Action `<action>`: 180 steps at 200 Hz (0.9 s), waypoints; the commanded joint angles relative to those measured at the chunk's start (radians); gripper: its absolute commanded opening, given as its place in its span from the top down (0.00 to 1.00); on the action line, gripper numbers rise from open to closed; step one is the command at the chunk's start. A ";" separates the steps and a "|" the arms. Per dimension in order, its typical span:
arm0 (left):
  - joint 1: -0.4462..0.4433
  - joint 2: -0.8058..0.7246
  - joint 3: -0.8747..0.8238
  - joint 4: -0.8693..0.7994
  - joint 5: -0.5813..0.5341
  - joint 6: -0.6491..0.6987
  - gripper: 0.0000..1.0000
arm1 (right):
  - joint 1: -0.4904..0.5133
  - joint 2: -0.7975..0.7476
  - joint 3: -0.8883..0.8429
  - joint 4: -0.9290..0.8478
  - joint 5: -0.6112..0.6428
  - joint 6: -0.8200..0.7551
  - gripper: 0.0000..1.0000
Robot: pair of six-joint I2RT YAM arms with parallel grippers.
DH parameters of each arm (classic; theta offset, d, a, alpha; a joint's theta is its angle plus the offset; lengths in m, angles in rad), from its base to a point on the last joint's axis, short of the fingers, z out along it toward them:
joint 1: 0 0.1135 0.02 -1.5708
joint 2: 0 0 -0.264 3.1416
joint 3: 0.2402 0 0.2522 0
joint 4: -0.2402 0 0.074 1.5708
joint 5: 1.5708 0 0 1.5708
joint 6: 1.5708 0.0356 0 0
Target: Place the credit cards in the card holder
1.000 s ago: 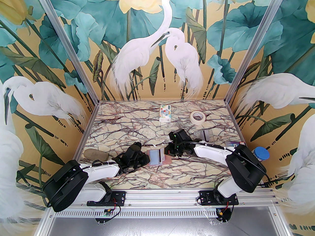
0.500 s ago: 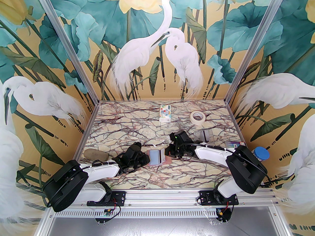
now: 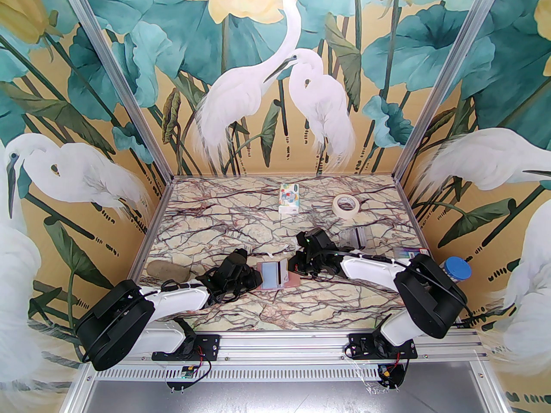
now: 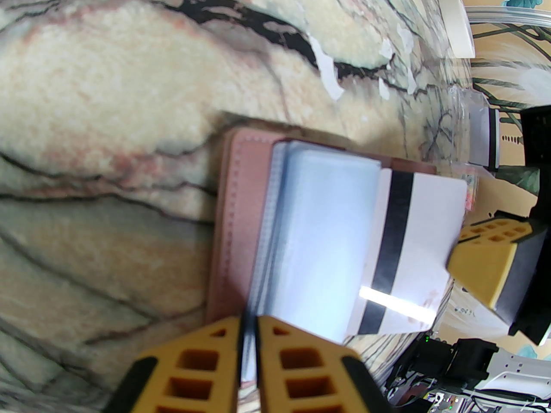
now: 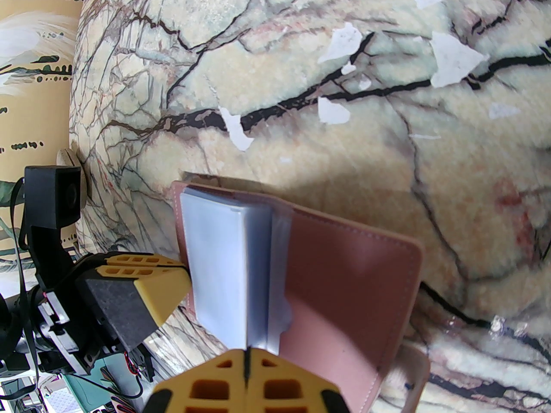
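Table (image 3: 241,230): marble-patterned top. I see both arms working low over its near middle, facing each other across the task's things.
Card holder (image 4: 241,213): lies open and flat between the two grippers, pink cover down, pale blue sleeves (image 4: 327,230) stacked uppermost. It sits directly ahead of each gripper's tips.
Credit card (image 4: 424,230): white with a dark stripe. Its leading edge lies at or just under the sleeve edge farthest from the left gripper. Most of its face is exposed on the right gripper's side. I judge it started into a pocket but not seated — whether the edge is truly inside I cannot confirm.
Left gripper (image 4: 249,321): jaws nearly closed, pinching the near edge of the sleeve stack. I judge that this pins the holder in place.
Right gripper (image 5: 246,355): jaws closed on the card's trailing edge. In its own wrist view the card runs edge-on, straight ahead from the tips.
Done: holder open and pinned; one card grasped and lined up at a pocket mouth.
Left: push this card fully home and let go — then any further cards. I cannot tell how many are waiting.
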 commanded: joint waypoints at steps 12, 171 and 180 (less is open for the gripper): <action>-0.010 0.024 -0.020 0.002 -0.018 -0.008 0.86 | 0.004 0.023 -0.007 0.012 -0.016 0.019 1.00; -0.012 0.024 -0.016 0.002 -0.018 -0.005 0.86 | 0.009 0.024 0.024 -0.017 -0.035 0.001 1.00; -0.013 0.012 -0.015 -0.005 -0.018 -0.003 0.84 | 0.009 0.007 0.032 -0.046 -0.021 -0.011 1.00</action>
